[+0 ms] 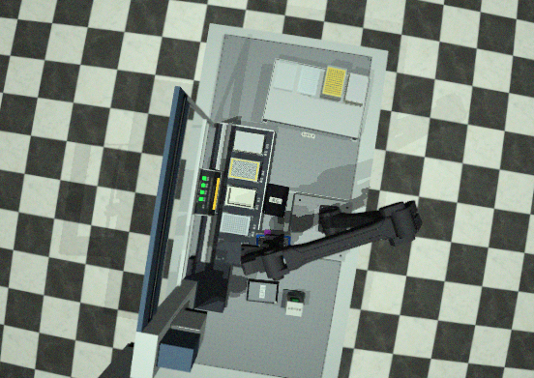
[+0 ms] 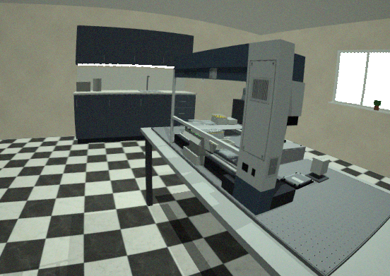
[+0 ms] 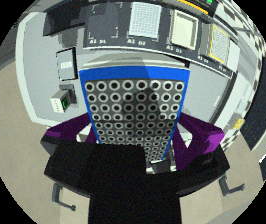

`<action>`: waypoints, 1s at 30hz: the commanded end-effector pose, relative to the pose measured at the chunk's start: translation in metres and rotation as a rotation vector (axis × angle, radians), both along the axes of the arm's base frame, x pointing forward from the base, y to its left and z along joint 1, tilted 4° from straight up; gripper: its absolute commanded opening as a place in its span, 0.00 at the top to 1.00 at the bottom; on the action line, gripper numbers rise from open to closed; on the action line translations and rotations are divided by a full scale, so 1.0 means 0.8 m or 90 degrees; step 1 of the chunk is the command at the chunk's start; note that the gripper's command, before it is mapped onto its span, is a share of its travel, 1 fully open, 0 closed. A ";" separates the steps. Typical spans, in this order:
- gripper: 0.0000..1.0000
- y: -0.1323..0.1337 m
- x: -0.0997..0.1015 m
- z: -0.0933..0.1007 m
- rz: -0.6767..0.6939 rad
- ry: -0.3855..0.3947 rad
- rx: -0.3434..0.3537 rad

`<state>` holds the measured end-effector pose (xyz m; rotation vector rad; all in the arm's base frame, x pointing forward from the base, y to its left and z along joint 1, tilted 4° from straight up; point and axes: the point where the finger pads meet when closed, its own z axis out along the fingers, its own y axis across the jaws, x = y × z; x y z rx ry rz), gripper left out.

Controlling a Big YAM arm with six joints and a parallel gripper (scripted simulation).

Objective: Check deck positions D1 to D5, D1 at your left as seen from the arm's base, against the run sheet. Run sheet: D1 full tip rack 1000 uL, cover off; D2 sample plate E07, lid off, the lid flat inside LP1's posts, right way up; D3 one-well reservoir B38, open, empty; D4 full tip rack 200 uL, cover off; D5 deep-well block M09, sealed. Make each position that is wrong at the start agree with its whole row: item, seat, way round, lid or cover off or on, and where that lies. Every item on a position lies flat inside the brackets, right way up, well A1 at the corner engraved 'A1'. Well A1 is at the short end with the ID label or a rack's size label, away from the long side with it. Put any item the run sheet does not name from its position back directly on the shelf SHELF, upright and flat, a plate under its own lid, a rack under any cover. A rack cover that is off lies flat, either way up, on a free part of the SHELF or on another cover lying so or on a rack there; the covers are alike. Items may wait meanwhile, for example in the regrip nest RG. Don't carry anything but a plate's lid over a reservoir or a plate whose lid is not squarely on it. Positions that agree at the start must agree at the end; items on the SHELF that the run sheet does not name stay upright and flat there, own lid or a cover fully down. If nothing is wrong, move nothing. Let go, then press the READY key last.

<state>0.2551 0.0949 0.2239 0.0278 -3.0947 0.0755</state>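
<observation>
My gripper (image 1: 274, 243) (image 3: 134, 111) is shut on a blue tip rack (image 1: 286, 239) (image 3: 134, 111), its purple fingers clamped on the rack's two sides. The rack's tip holes look filled and it has no cover. It hangs just beside the lowest deck position (image 1: 226, 254) (image 3: 107, 24), whose brackets are empty. Up the deck row stand a clear well plate (image 1: 235, 223) (image 3: 144, 19), a cream reservoir (image 1: 241, 197) (image 3: 184, 30), a yellow tip rack (image 1: 244, 168) (image 3: 221, 43) and a white sealed block (image 1: 249, 142). In the exterior view the machine housing hides the gripper.
The shelf (image 1: 314, 113) at the far end carries three pale items and a yellow rack (image 1: 335, 81) (image 2: 219, 117). A black lid park (image 1: 277, 200) sits beside the deck. The regrip nest (image 1: 263, 291) and READY key (image 1: 294, 297) lie near the gantry column (image 2: 265, 125).
</observation>
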 end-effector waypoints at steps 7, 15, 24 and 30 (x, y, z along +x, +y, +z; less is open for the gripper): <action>1.00 0.044 0.028 0.030 -0.027 -0.048 0.017; 1.00 0.038 0.027 0.036 -0.035 -0.056 0.021; 1.00 0.038 0.027 0.036 -0.032 -0.056 0.021; 1.00 0.038 0.027 0.036 -0.032 -0.056 0.021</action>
